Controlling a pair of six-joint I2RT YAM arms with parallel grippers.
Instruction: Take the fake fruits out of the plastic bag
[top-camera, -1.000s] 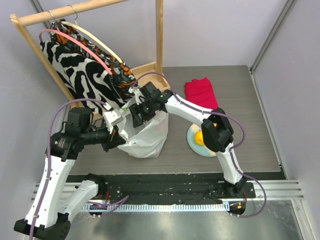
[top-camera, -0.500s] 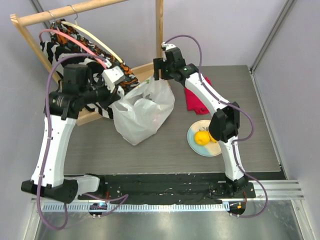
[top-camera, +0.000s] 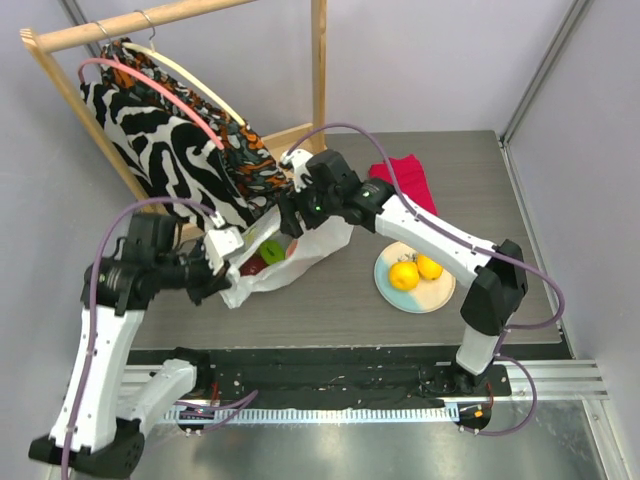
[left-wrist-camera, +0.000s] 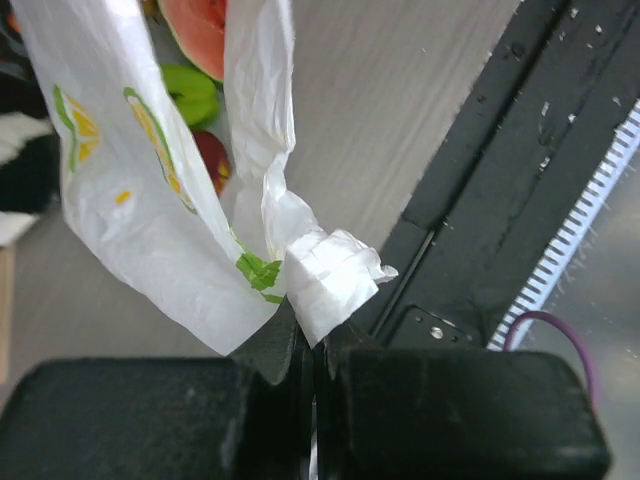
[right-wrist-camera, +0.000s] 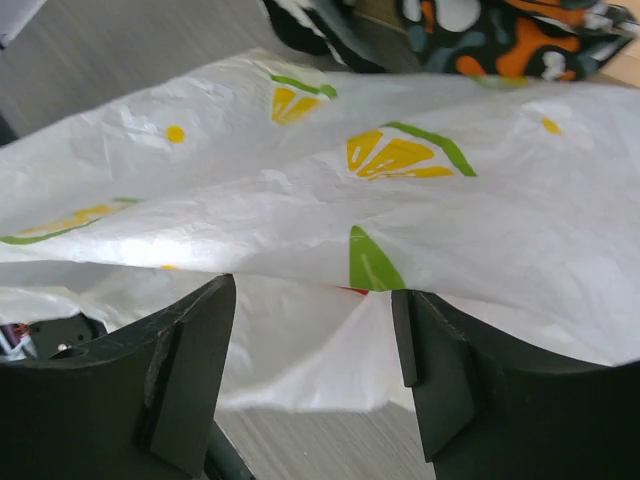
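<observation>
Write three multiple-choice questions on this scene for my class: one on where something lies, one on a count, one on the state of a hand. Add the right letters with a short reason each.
1. Where do the lemons lie?
A in the plastic bag; B on the plate; C in the right hand

2. How many lemons are on the plate?
A one; B four; C two

3. What is the left hand doing?
A it is shut on the plastic bag; B it hangs open above the plate; C it holds a lemon

Answers:
1 B: both lemons sit on the plate, apart from the bag.
2 C: two yellow ones show there side by side.
3 A: the left wrist view shows it pinching a twisted piece of the bag.
</observation>
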